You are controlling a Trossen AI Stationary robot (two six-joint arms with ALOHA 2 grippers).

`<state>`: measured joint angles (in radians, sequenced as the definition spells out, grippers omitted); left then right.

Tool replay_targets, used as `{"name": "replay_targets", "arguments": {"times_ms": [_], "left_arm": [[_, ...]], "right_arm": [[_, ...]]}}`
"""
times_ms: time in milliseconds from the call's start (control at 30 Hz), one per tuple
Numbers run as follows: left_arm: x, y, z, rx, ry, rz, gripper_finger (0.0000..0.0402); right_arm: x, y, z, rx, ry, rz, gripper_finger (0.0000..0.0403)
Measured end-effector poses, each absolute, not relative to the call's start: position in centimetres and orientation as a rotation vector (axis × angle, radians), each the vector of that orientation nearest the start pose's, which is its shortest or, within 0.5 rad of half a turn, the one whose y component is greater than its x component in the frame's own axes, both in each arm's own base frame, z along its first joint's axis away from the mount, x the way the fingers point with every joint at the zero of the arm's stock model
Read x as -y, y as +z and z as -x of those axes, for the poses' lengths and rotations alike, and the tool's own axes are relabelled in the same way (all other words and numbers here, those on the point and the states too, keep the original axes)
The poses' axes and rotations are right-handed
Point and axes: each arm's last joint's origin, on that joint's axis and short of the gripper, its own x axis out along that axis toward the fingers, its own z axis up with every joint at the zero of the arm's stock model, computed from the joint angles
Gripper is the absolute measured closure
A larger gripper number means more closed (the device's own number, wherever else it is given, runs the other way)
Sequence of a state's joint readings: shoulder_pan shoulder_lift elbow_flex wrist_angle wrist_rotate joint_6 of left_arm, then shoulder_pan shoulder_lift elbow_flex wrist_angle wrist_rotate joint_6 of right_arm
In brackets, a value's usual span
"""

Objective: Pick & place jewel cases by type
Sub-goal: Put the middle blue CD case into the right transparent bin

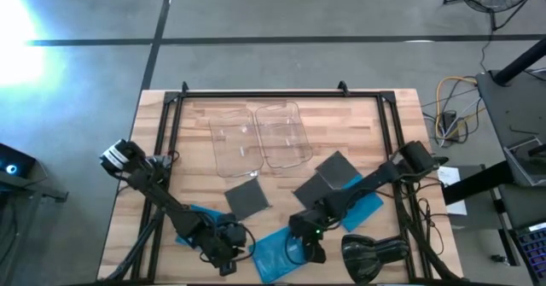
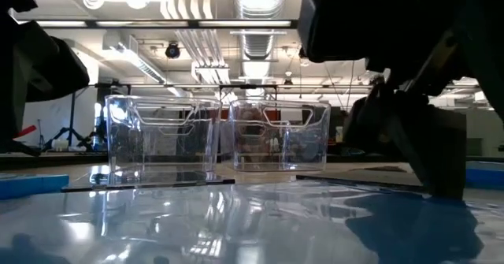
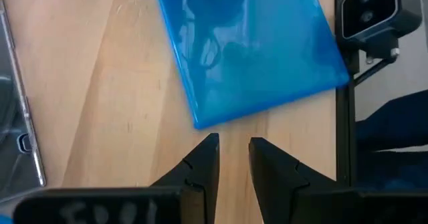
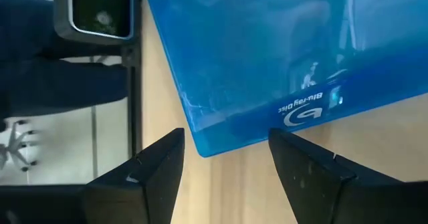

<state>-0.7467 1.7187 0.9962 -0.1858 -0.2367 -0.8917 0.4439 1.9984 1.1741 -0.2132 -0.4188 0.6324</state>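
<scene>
Found the right gripper (image 4: pixel 224 140) low at one corner of the translucent bright blue square jewel case (image 1: pixel 275 253), fingers spread wide, with nothing between them and that corner just ahead of the gap. Found the left gripper (image 3: pixel 233 144) at the case's other side, fingers drawn to a narrow slot, empty, the tips just short of a second corner. Saw that blue case flat on the wooden table (image 1: pixel 384 132), not lifted.

Counted two more blue cases, one (image 1: pixel 194 220) beyond the left gripper from it and one (image 1: pixel 367 207) past the right gripper, under that arm. Noted dark grey square cases (image 1: pixel 247 199) farther back from it, and two clear rectangular plastic trays (image 1: pixel 300 137) behind those, apparently without cases.

Judged the step as the approach to a first pick, sorting barely started. Judged the next move to need the wide fingers eased over the thin edge, then closed, since a flat case leaves little to catch.
</scene>
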Motion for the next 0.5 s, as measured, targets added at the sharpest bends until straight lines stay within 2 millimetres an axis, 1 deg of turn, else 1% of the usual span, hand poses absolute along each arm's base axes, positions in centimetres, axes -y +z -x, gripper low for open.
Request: {"name": "replay_targets", "arguments": {"times_ms": [133, 200, 267, 400, 467, 500], "left_arm": [[22.5, 17.2, -25.6, -0.917, -0.058, 0.389, 0.0338], [22.4, 17.2, -25.7, -0.9, -0.037, 0.382, 0.0338], [22.3, 17.3, -25.8, -0.883, -0.018, 0.375, 0.0338], [22.0, 17.2, -26.0, -0.846, 0.035, 0.364, 0.0338], [21.7, 17.2, -26.2, -0.841, 0.052, 0.362, 0.0338], [21.5, 17.2, -26.2, -0.843, 0.059, 0.36, 0.0338]], "right_arm": [[-17.0, 12.0, -35.0, -1.268, 0.369, -0.517, 0.0182], [-16.2, 12.2, -35.0, -1.248, 0.257, -0.49, 0.0182], [-15.3, 12.7, -35.1, -1.217, 0.119, -0.466, 0.0182], [-13.4, 13.6, -34.4, -1.175, -0.169, -0.396, 0.0182], [-12.5, 14.1, -34.2, -1.173, -0.237, -0.414, 0.0182], [-12.2, 14.5, -34.3, -1.173, -0.222, -0.444, 0.0181]]}}
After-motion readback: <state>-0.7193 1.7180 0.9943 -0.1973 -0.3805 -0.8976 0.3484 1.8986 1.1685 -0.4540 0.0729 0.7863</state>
